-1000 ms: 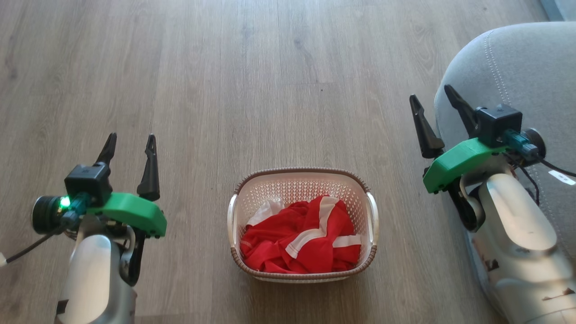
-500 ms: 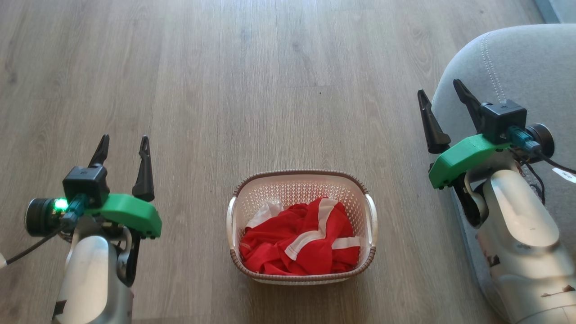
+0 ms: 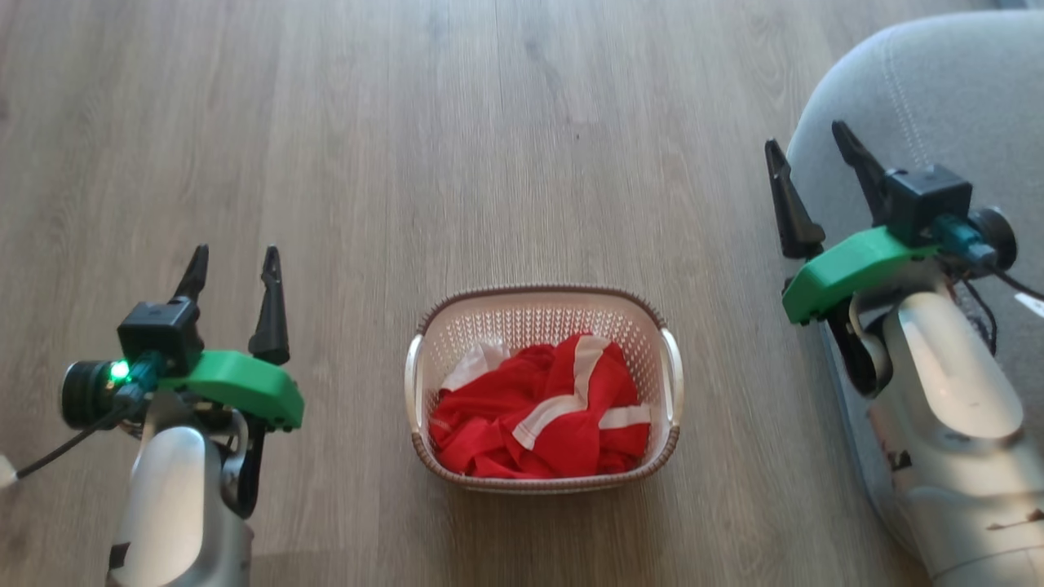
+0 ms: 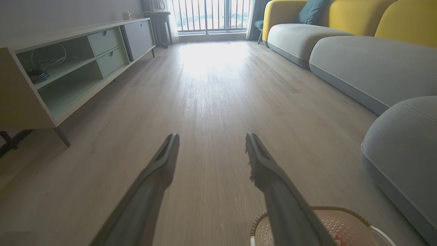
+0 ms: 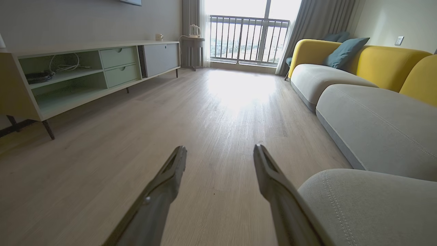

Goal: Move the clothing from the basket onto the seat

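Clothing (image 3: 538,416) bunched in basket (image 3: 542,295), red w/ white stripes, on wood floor (image 3: 489,147) btwn both arms. Left gripper (image 3: 234,259) beside it, fingers wide apart, empty. Right gripper (image 3: 803,134) farther out, wide too, empty, at seat (image 3: 938,81) corner.

We see the crumpled red, white-striped clothing (image 3: 538,420) in the upright cream perforated basket (image 3: 534,319) between our left gripper (image 3: 236,249) and right gripper (image 3: 805,136), the rounded grey seat (image 3: 962,90) just beside the right one.
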Controlling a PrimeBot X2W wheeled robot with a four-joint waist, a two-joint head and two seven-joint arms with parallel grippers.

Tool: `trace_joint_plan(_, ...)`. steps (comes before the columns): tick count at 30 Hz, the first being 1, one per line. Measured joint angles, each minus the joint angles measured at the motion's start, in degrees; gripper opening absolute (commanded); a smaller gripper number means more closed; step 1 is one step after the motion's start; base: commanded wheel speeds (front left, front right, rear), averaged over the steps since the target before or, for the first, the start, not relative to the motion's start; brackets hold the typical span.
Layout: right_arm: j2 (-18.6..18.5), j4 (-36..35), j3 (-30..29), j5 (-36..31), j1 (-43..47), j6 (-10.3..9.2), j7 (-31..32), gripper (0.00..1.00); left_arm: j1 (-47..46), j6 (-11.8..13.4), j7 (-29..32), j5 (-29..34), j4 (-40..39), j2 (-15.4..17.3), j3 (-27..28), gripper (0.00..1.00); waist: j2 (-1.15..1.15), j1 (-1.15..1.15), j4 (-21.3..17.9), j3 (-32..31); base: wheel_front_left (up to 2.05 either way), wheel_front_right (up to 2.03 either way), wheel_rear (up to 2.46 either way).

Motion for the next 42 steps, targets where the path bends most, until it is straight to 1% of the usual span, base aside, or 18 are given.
trace_joint_plan(7, -0.1, -4.7, 0.0, 0.8, -3.2, 0.00, 0.0, 1.00, -1.9, -1.0, 0.0, -0.6, 1.8, -0.9, -3.2, 1.00, 0.00, 0.00, -0.9, 4.7, 0.00, 0.00, 0.00)
trace_joint_plan(10, -0.2, -6.6, 0.0, 1.2, -4.4, 0.00, 0.0, 1.00, -3.2, -1.0, 0.0, -1.6, 2.9, -1.0, -5.2, 1.00, 0.00, 0.00, -1.4, 7.3, 0.00, 0.00, 0.00)
trace_joint_plan(12, -0.3, -7.9, 0.0, 1.5, -5.2, 0.00, 0.0, 1.00, -4.1, -1.0, 0.0, -2.8, 3.4, -1.0, -7.2, 1.00, 0.00, 0.00, -1.8, 9.3, 0.00, 0.00, 0.00)
trace_joint_plan(13, -0.5, -9.2, 0.0, 1.6, -5.9, 0.00, 0.0, 1.00, -5.2, -0.9, 0.0, -4.0, 3.8, -1.0, -9.2, 1.00, 0.00, 0.00, -2.2, 11.4, 0.00, 0.00, 0.00)
trace_joint_plan(18, -1.1, -11.7, -0.1, 2.2, -8.7, 0.00, 0.0, 1.00, -9.0, -0.5, 0.0, -5.0, 5.5, -1.0, -13.6, 1.00, 0.00, 0.00, -3.3, 17.1, 0.00, 0.00, 0.00)
trace_joint_plan(24, -1.9, -14.8, -0.5, 2.6, -11.3, 0.00, -0.2, 1.00, -13.6, -1.0, 0.0, -3.5, 9.5, -1.1, -19.8, 1.00, 0.00, 0.01, -4.8, 24.2, 0.00, 0.00, 0.00)
trace_joint_plan(26, -1.9, -15.2, -0.6, 2.6, -11.5, 0.00, -0.2, 1.00, -14.5, -1.1, 0.0, -3.3, 10.1, -1.1, -20.8, 1.00, 0.00, 0.01, -5.0, 25.3, 0.00, 0.00, 0.00)
trace_joint_plan(30, -1.9, -16.8, -0.9, 2.6, -12.5, 0.00, -0.2, 1.00, -18.8, -1.9, 0.0, -0.7, 13.4, -1.0, -24.6, 1.00, 0.00, 0.01, -6.0, 29.8, 0.00, 0.00, 0.00)
trace_joint_plan(34, -1.9, -18.3, -1.1, 2.7, -13.9, 0.00, -0.2, 1.00, -23.5, -2.1, -0.1, 0.8, 17.3, -1.1, -28.6, 1.00, 0.00, 0.00, -7.1, 33.9, 0.00, 0.00, 0.00)
trace_joint_plan(35, -1.9, -18.6, -1.2, 2.7, -14.1, 0.00, -0.2, 1.00, -24.7, -2.5, -0.2, 1.2, 18.6, -1.0, -29.8, 1.00, 0.00, 0.00, -7.4, 34.8, 0.00, 0.00, 0.00)
trace_joint_plan(38, -1.5, -19.4, -1.2, 2.8, -14.6, 0.00, -0.2, 1.00, -28.2, -2.6, -0.2, 1.7, 22.4, -1.0, -32.6, 1.00, 0.00, 0.01, -8.5, 37.4, 0.00, 0.00, 0.00)
trace_joint_plan(42, -0.4, -20.0, -1.1, 3.1, -14.8, 0.00, -0.2, 1.00, -32.9, -3.0, -0.2, 2.3, 26.3, -0.9, -35.2, 1.00, 0.00, 0.01, -10.5, 40.6, 0.00, 0.00, 0.00)
